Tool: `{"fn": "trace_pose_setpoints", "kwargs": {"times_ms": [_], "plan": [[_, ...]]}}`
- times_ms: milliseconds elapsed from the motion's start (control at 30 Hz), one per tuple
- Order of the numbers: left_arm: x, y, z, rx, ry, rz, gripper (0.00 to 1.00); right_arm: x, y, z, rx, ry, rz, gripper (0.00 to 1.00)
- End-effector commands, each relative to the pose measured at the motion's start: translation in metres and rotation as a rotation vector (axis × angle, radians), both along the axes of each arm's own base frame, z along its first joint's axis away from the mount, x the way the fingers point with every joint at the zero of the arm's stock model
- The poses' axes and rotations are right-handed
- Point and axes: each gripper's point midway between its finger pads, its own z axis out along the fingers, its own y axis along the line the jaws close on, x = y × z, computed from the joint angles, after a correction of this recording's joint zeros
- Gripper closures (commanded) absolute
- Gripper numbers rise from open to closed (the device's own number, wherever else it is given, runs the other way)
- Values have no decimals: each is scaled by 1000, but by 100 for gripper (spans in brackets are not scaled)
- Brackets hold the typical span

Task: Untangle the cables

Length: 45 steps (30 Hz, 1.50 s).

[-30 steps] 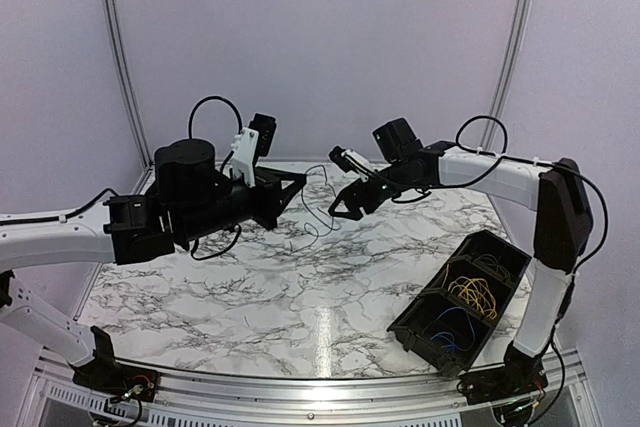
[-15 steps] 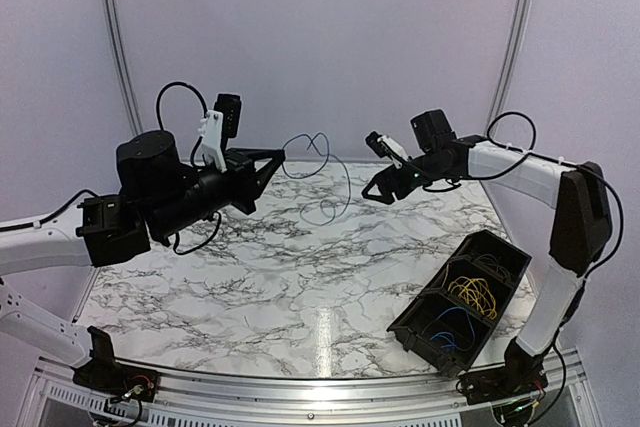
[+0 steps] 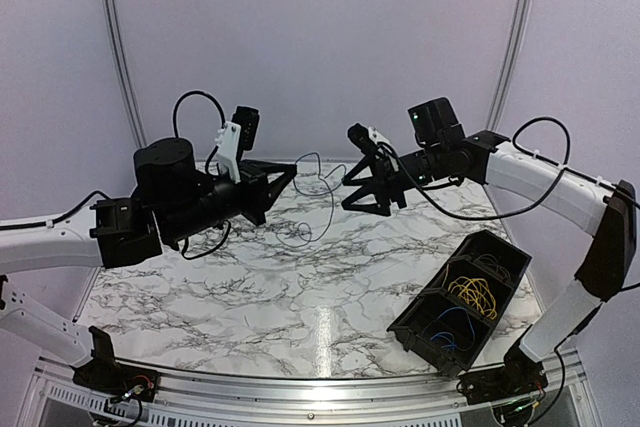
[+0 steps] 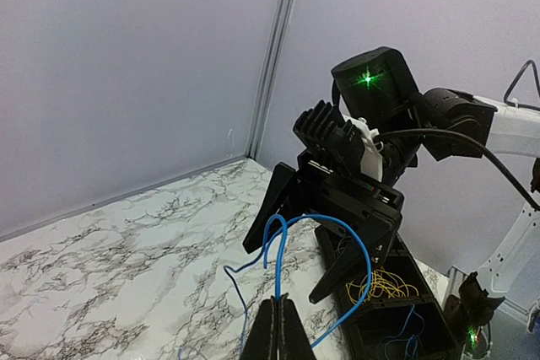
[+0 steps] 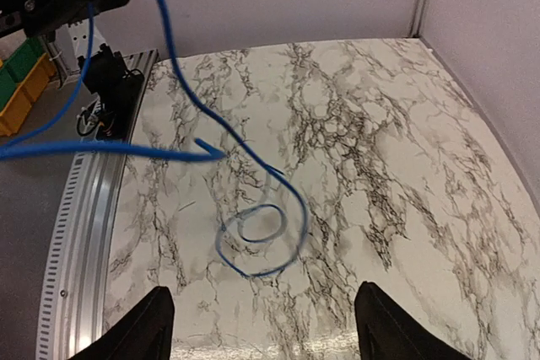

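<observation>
Aloft, one thin blue looping cable [image 5: 163,10] hangs pinched in the left end effector [image 4: 278,303]. The right end effector [image 3: 366,194] gapes wide beside it.

White tubular arm links [image 3: 530,169] run between chunky black cylindrical joint housings [image 3: 165,162]. A thin black cable loop [image 3: 199,94] arches off each wrist. The black two-fingered left pincer [image 3: 288,170] bears a white plastic bracket [image 3: 230,142]. The matching black right pincer [image 3: 366,197] adjoins a boxy black joint housing [image 4: 371,86] with a green light.
</observation>
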Motion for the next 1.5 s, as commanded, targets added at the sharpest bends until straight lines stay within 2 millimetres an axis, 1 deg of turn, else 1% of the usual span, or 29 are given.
{"fn": "trace_pose_setpoints", "kwargs": {"times_ms": [0,133,267,333,367,400,500,533,600,633,700,733,767,833,900,967,1000,1133,1233,1333,1400,1467], "plan": [[-7,-15,5,-21,-8,-75,100,-22,14,-1,19,24,94,26],[-10,-24,3,-22,6,-115,100,-13,19,-9,-1,46,79,28],[-11,-27,1,-24,16,-127,100,-4,23,-20,-19,65,54,31],[-12,-28,0,-23,18,-130,100,0,25,-26,-25,75,45,34],[-12,-27,1,-27,19,-130,100,1,25,-28,-27,79,43,38],[-13,-27,1,-27,19,-130,100,1,26,-28,-25,81,46,45],[-12,-26,0,-26,18,-126,100,2,28,-29,-24,91,53,87],[-12,-25,0,-25,17,-119,100,2,28,-27,-23,90,53,99],[-9,-22,-2,-19,16,-99,100,1,26,-23,-25,81,49,100],[-8,-20,-4,-12,12,-89,97,-1,24,-19,-24,67,48,100],[-8,-16,-10,11,1,-78,74,-3,17,-8,-31,24,36,100],[-7,-12,-13,27,-4,-61,61,-4,11,-3,-35,0,26,100],[-5,-8,-17,43,-7,-41,52,-5,5,5,-34,-26,14,100],[0,2,-26,88,-19,11,40,-7,-10,20,-32,-74,-5,100],[6,11,-34,144,-30,57,32,-12,-25,32,-32,-106,-15,100],[18,22,-44,217,-36,133,29,-21,-39,40,-39,-134,-12,100],[25,27,-45,251,-39,173,28,-27,-45,44,-47,-149,-6,100],[54,42,-53,370,-39,305,25,-51,-66,39,-104,-175,6,100],[78,51,-62,404,-25,361,22,-70,-80,30,-149,-175,19,100],[105,59,-73,384,39,405,21,-84,-95,22,-206,-170,17,100],[119,60,-81,366,89,409,21,-93,-107,17,-229,-152,26,100],[131,59,-89,381,103,404,21,-105,-119,10,-271,-145,44,100]]}}
